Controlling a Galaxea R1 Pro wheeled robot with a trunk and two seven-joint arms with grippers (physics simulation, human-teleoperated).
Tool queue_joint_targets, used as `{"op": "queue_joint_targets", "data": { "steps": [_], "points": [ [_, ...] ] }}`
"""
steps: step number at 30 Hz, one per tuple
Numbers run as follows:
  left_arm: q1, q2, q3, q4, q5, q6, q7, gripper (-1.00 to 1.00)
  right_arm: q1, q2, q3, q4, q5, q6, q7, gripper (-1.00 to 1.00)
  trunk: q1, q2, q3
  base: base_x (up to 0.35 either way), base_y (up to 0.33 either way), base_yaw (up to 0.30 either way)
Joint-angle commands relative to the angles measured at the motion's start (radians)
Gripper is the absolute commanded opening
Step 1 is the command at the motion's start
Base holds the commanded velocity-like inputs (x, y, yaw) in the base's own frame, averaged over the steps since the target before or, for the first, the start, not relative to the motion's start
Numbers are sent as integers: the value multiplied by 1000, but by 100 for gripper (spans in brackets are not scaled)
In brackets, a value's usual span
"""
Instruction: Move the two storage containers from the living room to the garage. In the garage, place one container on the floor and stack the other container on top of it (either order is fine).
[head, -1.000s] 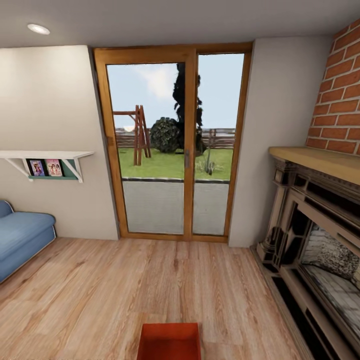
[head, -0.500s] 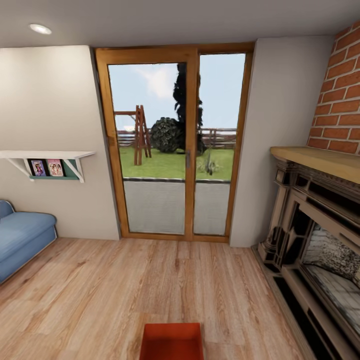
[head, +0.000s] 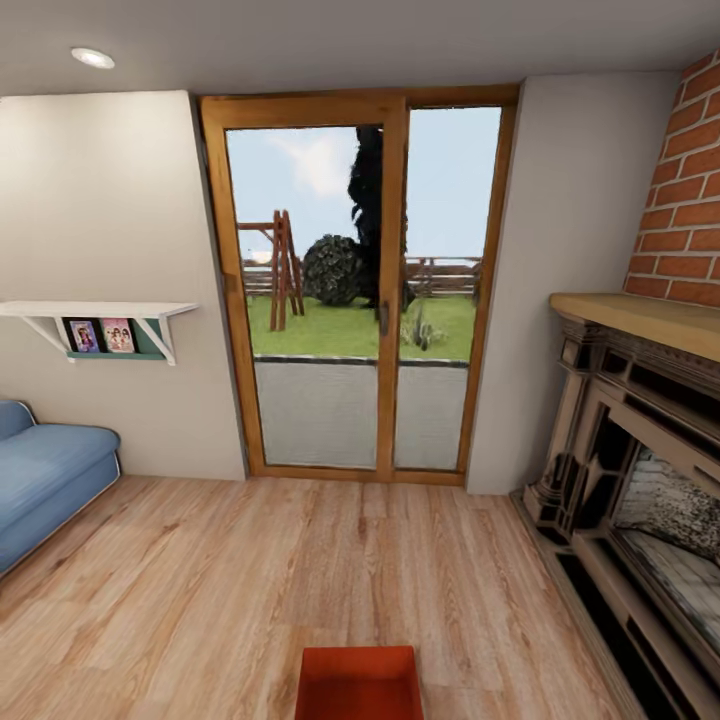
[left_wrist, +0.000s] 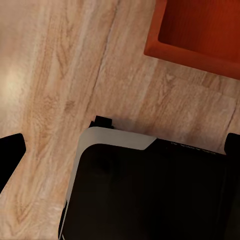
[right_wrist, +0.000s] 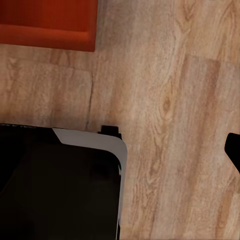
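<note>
One red-orange open-top storage container (head: 360, 683) sits on the light wood plank floor (head: 250, 580) of the living room, at the bottom middle of the head view, just in front of my base. The left wrist view catches a corner of the container (left_wrist: 200, 30) beyond my dark base (left_wrist: 150, 195). My left gripper (left_wrist: 120, 149) hangs open above the floor, its black fingertips (left_wrist: 10, 156) far apart with nothing between them. In the right wrist view the container (right_wrist: 47, 22) lies past the base (right_wrist: 60, 185). One black fingertip (right_wrist: 234, 150) of my right gripper shows at the picture's edge, spread wide and empty.
Wood-framed glass doors (head: 360, 290) stand straight ahead. A blue sofa (head: 45, 480) is at the left under a white wall shelf (head: 100, 315). A dark fireplace (head: 640, 480) with a brick chimney (head: 680, 190) lines the right side.
The whole head view has shifted: doors, shelf and container sit a little further right in the picture, so the camera moved. The container stays on the floor.
</note>
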Motion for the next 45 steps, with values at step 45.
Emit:
{"op": "queue_joint_targets", "data": {
  "steps": [45],
  "points": [
    [0, -1, -11, -3, 1, -49, 13, 100, -1, 7, -8, 3, 3, 9, 1, 100, 0, -1, -31, 0, 4, 0]
  ]
}}
